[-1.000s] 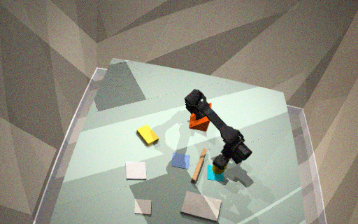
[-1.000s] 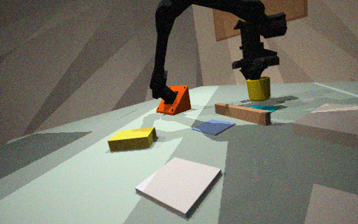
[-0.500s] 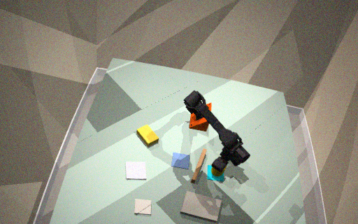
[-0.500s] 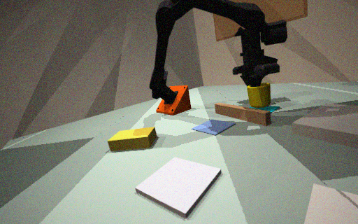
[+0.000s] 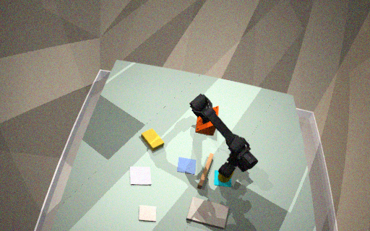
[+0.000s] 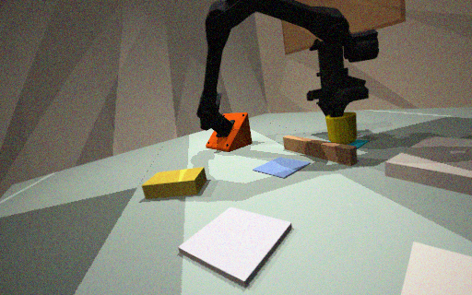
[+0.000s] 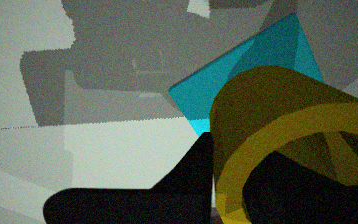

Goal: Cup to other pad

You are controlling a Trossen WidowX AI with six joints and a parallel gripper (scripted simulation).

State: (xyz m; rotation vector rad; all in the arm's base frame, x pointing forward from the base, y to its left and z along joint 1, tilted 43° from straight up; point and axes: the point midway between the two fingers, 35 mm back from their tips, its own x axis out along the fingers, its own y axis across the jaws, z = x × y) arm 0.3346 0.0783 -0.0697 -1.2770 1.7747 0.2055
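cup: we've got the yellow cup [image 6: 341, 128] standing upright, long axis straight up and down, open mouth facing up toward the claw

cup vs claw: it hangs right under the claw [image 6: 337, 112], rim up between the black fingers. In the wrist view the cup [image 7: 280, 145] fills the lower right, with 1 dark finger [image 7: 145, 200] running along its left side

claw: nearly closed, pinching the cup's rim. We can see it clamped on the top edge of the cup

where the cup is: over the teal pad [image 5: 221, 179], on the right side of the table from the top view. From the side view its base looks right at the pad [image 6: 359, 143], but we can't tell if it's actually touching down or just a hair above

marbles: we can't make any out inside the cup, the wrist view only shows dark shapes in there

wooden bar: a long wooden bar [image 6: 320, 149] lies just beside the teal pad, between it and the blue pad [image 6: 281, 166]

other stuff: orange wedge [image 6: 230, 132] at the arm's base, yellow block [image 6: 174, 182] off to the left, 1 white tile [image 6: 236, 241] up front in the side view, a 2nd pale tile [image 5: 147, 213] near the table's front edge from the top, and a pale flat slab [image 6: 437, 174] on the right

table: pale green top [image 5: 153, 94] with a clear raised rim
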